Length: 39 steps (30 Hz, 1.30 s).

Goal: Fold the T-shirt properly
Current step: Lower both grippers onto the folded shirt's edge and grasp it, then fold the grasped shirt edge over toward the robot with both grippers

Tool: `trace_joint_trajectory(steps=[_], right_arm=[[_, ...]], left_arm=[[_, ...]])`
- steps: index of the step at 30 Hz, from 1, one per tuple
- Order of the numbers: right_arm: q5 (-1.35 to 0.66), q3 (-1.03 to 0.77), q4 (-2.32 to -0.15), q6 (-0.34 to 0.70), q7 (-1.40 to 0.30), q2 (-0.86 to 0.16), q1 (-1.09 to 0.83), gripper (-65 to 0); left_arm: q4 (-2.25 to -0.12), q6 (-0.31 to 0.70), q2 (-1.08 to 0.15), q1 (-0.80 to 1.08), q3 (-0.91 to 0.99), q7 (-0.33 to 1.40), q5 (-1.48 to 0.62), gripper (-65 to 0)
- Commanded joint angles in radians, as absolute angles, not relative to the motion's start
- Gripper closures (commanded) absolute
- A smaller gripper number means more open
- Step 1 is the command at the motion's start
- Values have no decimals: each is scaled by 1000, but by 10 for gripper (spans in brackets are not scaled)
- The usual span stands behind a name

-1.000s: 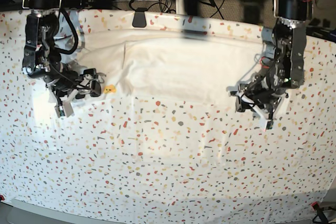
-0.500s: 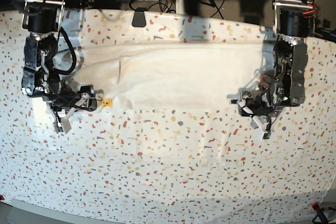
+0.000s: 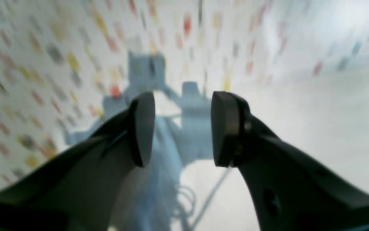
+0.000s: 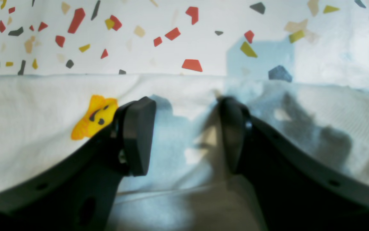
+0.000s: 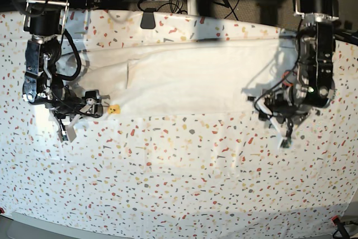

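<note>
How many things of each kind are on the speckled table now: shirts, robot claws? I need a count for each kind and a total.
T-shirt: 1
Claws: 2, left claw and right claw
Total: 3

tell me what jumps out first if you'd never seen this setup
The T-shirt, folded into a long white band across the far half of the speckled tabletop. A yellow printed figure peeks out at its near edge, beside the right gripper. The left gripper hangs at the band's other end; both stand open, holding nothing.
</note>
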State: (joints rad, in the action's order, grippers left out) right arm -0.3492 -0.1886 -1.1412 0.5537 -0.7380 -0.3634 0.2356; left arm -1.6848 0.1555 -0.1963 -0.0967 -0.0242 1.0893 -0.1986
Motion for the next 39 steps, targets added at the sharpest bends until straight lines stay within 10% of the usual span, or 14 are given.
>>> trace_joint_trajectory(steps=[1, 39], right_arm=[[-348, -189, -1152, 553, -748, -376, 254, -342], [-347, -189, -1151, 549, -731, -377, 255, -342]], left_arm=[[-1703, 140, -200, -107, -20, 1062, -198, -279], [-1269, 196, -194, -127, -21, 997, -78, -279]])
